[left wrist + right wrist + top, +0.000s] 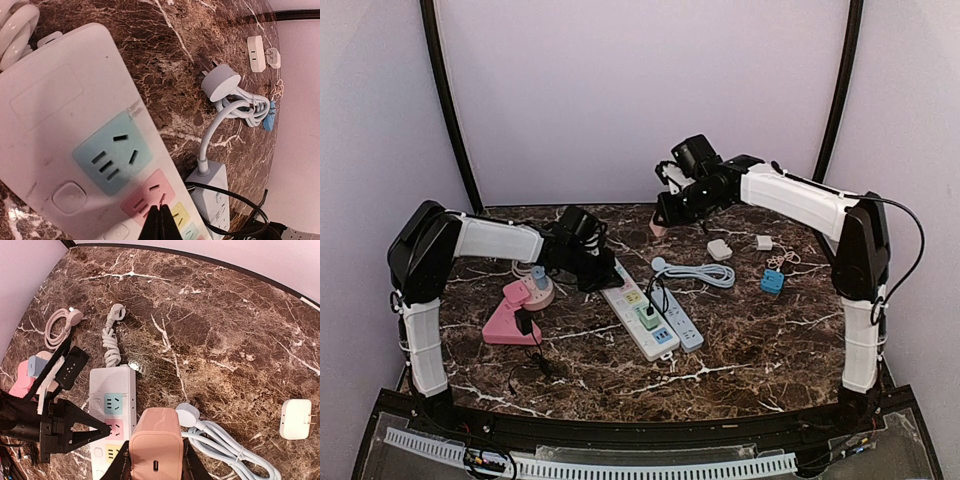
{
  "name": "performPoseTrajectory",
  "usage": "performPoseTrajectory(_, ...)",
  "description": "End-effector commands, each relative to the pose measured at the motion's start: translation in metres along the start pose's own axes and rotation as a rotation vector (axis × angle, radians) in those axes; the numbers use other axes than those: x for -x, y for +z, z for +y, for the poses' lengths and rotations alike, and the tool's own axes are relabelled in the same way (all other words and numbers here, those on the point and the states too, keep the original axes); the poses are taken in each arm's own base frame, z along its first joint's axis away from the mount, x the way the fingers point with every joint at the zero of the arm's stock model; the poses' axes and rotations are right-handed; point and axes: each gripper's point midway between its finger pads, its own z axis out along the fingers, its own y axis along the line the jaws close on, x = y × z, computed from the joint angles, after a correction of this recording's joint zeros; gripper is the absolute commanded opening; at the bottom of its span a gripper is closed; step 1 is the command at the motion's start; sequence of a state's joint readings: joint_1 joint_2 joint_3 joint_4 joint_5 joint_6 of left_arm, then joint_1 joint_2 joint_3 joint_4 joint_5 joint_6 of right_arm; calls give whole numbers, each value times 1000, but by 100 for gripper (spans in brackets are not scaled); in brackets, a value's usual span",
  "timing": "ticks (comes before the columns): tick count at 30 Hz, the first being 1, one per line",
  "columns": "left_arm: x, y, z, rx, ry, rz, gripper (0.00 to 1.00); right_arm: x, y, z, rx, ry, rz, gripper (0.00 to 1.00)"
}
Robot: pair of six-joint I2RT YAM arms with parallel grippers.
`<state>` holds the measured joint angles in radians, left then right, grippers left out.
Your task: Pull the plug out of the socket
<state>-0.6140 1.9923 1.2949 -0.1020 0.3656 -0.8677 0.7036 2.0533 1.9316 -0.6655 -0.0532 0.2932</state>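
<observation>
A pink charger plug point(156, 442) is held off the table in my right gripper point(156, 466), whose fingers are shut on its two sides. In the top view the plug point(658, 229) hangs above the back of the table, clear of the strip. The white power strip point(630, 300) with coloured sockets lies in the middle. My left gripper point(161, 214) is shut with nothing in it. Its tips rest on the strip's pink socket point(145, 195), which has nothing plugged in. From the right wrist view the left gripper point(102, 430) touches the strip point(112, 385) from the left.
A second white strip point(682, 325) lies beside the first, which holds a green adapter with a black plug point(648, 312) and cord. A white plug with bundled cable point(698, 272), a white adapter point(720, 249), a blue adapter point(772, 282) and a pink stand point(512, 312) lie around.
</observation>
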Motion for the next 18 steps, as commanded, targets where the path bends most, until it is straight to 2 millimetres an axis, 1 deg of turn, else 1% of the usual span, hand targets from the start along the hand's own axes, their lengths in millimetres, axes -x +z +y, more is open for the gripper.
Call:
performPoseTrajectory(1,-2,-21,-21,3,53,1,0,7,-3,-5,102,55,-19,0)
performPoseTrajectory(2,-1,-25,-26,-2,62,-8,0,7,-4,-9,97,63,-26,0)
performPoseTrajectory(5,-2,-32,-28,4,74,-13,0,-5,-11,-22,89,93,-21,0)
performPoseTrajectory(7,-1,-39,-32,-1,82,-23,0,-15,-22,-28,99,124,-22,0)
performPoseTrajectory(11,1,-46,-35,1,95,-38,0,-46,-38,-38,117,191,-14,0)
performPoseTrajectory(14,3,-49,-38,-5,102,-45,0,-69,-50,-41,128,232,-9,0)
performPoseTrajectory(18,4,-50,-41,-9,111,-48,0,-102,-60,-46,130,285,20,0)
